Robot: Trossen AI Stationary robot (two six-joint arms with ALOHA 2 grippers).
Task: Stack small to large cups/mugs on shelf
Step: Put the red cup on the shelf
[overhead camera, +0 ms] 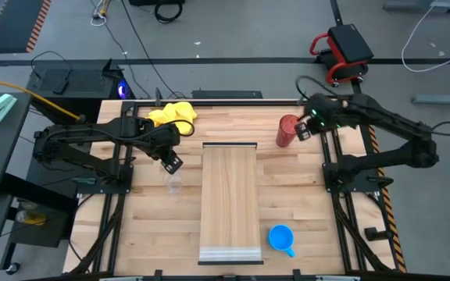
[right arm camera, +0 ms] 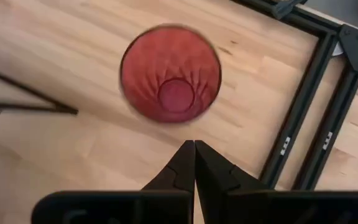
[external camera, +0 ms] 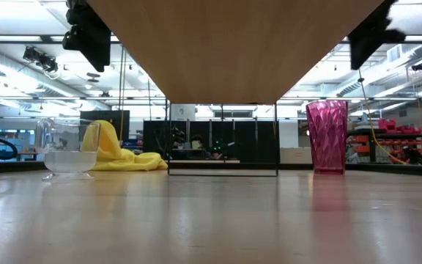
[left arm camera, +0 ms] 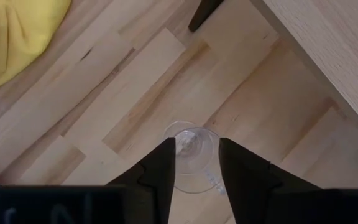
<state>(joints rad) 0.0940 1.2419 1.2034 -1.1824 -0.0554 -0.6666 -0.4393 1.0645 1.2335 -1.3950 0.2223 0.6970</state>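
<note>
Both grippers hang above the table with nothing held: the left gripper has its fingers apart, poised straight over the glass cup, and the right gripper has its fingers pressed together, hovering over the red tumbler. Taking the shelf as the landmark, the board runs down the middle of the table and carries no vessel yet, so the stacking looks to be at its very start. Largest first: the red tumbler stands upright just off the shelf's far right corner, and the right wrist view looks down its mouth to a bare bottom, so it appears empty. The blue mug stands near the shelf's near right corner, well apart from either arm; its inside cannot be read clearly. The glass cup sits just beside the shelf's left edge and seems empty. A yellow cloth lies beyond the shelf's far left corner. The step in hand appears to be the reach for the red tumbler; next, the right gripper would need to open, come down to it and close gently, since a tumbler can slip or tip.
</note>
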